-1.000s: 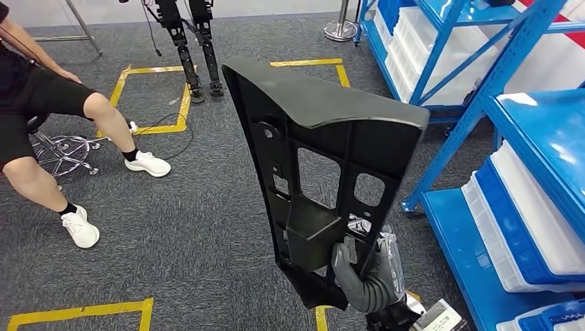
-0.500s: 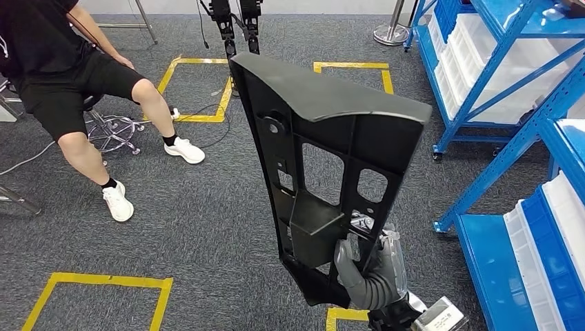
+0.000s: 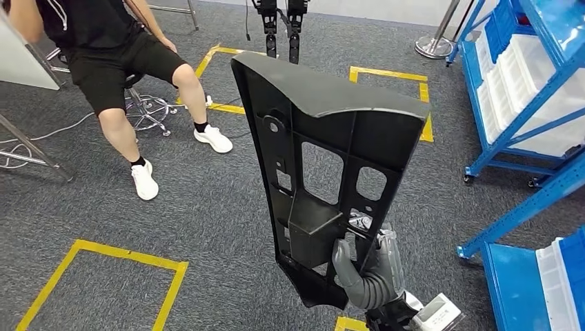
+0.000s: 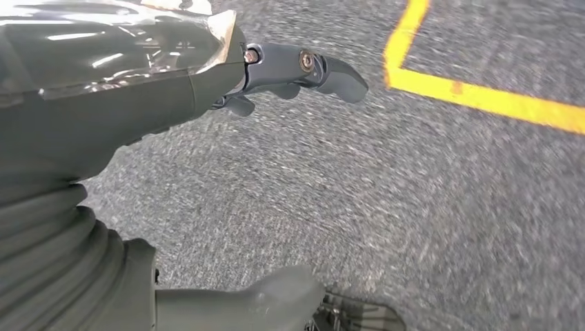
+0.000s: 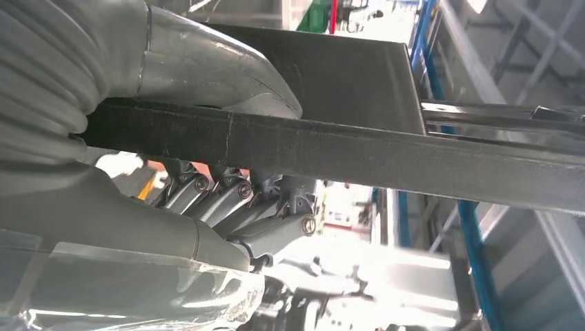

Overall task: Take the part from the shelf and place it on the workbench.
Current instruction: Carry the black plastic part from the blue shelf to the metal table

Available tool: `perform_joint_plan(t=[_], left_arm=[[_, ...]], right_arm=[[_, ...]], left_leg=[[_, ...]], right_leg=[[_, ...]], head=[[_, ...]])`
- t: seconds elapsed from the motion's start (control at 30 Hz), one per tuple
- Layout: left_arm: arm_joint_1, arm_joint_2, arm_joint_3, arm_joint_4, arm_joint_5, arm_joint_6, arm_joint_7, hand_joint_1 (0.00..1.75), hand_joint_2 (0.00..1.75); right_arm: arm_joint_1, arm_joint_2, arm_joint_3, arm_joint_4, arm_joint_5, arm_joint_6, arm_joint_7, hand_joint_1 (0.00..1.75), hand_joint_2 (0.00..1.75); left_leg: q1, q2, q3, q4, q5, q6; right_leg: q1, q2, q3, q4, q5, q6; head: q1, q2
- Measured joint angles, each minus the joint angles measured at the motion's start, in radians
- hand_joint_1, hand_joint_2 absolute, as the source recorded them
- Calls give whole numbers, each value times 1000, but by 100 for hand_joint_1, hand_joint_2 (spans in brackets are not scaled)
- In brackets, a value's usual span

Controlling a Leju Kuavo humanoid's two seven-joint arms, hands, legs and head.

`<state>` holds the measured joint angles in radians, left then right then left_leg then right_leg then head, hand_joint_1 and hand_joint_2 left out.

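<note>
The part [image 3: 324, 165], a big black moulded panel with ribs and cut-outs, stands upright in the air over the carpet, off the shelf [image 3: 524, 89] and held at its lower end by the right hand [image 3: 369, 272], whose fingers [image 5: 234, 200] are clenched around one thin edge. It looks stiff and fairly light, but long and top-heavy from so low a grip, so it may swing; a rib or a cut-out rim nearer the middle would steady it. The blue shelf with white bins stands to the right. A seated person [image 3: 110, 62] on a stool is ahead on the left, with the legs of another robot [image 3: 279, 27] beyond; both may stand in the way. The left hand [image 4: 207, 89] hangs over the floor, fingers [image 4: 324, 69] released and holding nothing
</note>
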<state>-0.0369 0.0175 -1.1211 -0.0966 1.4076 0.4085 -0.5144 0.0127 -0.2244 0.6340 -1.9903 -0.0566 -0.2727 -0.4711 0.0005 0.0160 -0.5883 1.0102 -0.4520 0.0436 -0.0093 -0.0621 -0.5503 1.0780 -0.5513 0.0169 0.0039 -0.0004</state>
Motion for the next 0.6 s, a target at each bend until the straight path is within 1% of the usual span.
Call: perform_joint_plan(t=[0.03, 0.07, 0.1, 0.13, 0.17, 0.2, 0.23, 0.27, 0.3, 0.33, 0.37, 0.4, 0.43, 0.47, 0.5, 0.53, 0.57, 0.6], left_arm=[[-1, 0, 0, 0, 0, 0, 3, 0, 175], [-2, 0, -1, 0, 0, 1, 6, 0, 175], [-2, 0, -1, 0, 0, 2, 8, 0, 175], [-1, 0, -1, 0, 0, 2, 10, 0, 175], [-1, 0, -1, 0, 0, 3, 11, 0, 175], [0, 0, -2, 0, 0, 3, 12, 0, 175], [1, 0, -2, -1, 0, 3, 12, 0, 175], [1, -1, -2, -1, 0, 2, 12, 0, 175], [1, -1, -2, -1, 0, 2, 12, 0, 175], [1, 0, -2, -1, 0, 3, 12, 0, 175], [3, 0, -2, -1, 0, 3, 12, 0, 175], [5, 0, -2, -1, 0, 4, 12, 0, 175], [7, 0, -2, -1, 1, 6, 12, 0, 175], [7, 0, -2, -1, 1, 8, 12, 0, 175], [7, 0, -2, -1, 2, 10, 12, 0, 175], [5, 1, -2, -1, 2, 12, 12, 0, 175], [3, 1, -2, -2, 3, 14, 13, 0, 175], [1, 1, -2, -2, 3, 15, 13, 0, 175]], right_arm=[[0, -3, 1, 1, -2, -2, -1, 175, 175], [1, -6, 2, 2, -4, -4, -2, 175, 175], [1, -9, 3, 3, -5, -6, -2, 175, 175], [2, -12, 4, 5, -6, -8, -2, 175, 175], [1, -14, 5, 6, -7, -10, -2, 175, 175], [1, -16, 6, 6, -7, -12, -2, 175, 175], [1, -17, 7, 7, -8, -13, -2, 175, 175], [1, -18, 8, 7, -8, -14, -2, 175, 175], [1, -19, 9, 7, -8, -14, -2, 175, 175], [0, -19, 11, 8, -8, -14, -2, 175, 175], [0, -20, 12, 8, -8, -14, -2, 175, 175], [-1, -20, 13, 8, -8, -14, -2, 175, 175], [-3, -20, 14, 8, -9, -14, -1, 175, 175], [-7, -20, 14, 8, -9, -12, 1, 175, 175], [-12, -21, 14, 9, -12, -10, 3, 175, 175], [-17, -23, 14, 10, -17, -5, 5, 175, 175], [-22, -25, 13, 11, -22, 0, 7, 175, 175], [-25, -27, 12, 14, -26, 7, 9, 175, 175]], left_leg=[[2, -11, 2, -2, 2, 3], [3, -23, 1, -2, 2, 6], [3, -36, 1, -2, 2, 7], [3, -49, 1, -2, 2, 7], [3, -63, 2, -1, 1, 7], [3, -76, 3, -1, 1, 6], [4, -90, 4, 0, 0, 4], [2, -103, 5, 3, -2, 0], [0, -114, 4, 5, -4, -5], [-1, -122, 1, 7, -5, -11], [-1, -130, -2, 8, -5, -16], [2, -137, -5, 7, -4, -21], [5, -132, -7, 11, -6, -26], [7, -115, -13, 25, -15, -31], [8, -91, -27, 55, -33, -36], [9, -61, -52, 106, -60, -41], [10, -39, -85, 170, -91, -46], [12, -28, -119, 233, -116, -49]], right_leg=[[-2, 26, -28, 56, -25, -3], [-3, 42, -62, 123, -51, -6], [-4, 49, -95, 183, -70, -6], [-4, 52, -117, 216, -76, -2], [-5, 54, -120, 213, -64, 5], [-7, 58, -104, 169, -37, 15], [-10, 71, -74, 99, -4, 24], [-14, 86, -47, 33, 25, 29], [-17, 98, -25, -17, 45, 28], [-18, 106, -13, -43, 54, 23], [-16, 103, -11, -48, 56, 14], [-17, 95, -8, -49, 58, 5], [-17, 87, -7, -50, 59, -1], [-18, 80, -6, -52, 60, -8], [-19, 71, -4, -53, 61, -15], [-18, 62, -3, -54, 60, -21], [-16, 52, -3, -54, 58, -27], [-14, 41, -3, -54, 57, -30]], head=[[3, 0], [4, 0], [6, 0], [6, 0], [6, 0], [6, 0], [7, 0], [8, 0], [8, 0], [8, 0], [7, 0], [7, 0], [6, 0], [3, 0], [0, 0], [-4, 0], [-7, 0], [-8, 0]])
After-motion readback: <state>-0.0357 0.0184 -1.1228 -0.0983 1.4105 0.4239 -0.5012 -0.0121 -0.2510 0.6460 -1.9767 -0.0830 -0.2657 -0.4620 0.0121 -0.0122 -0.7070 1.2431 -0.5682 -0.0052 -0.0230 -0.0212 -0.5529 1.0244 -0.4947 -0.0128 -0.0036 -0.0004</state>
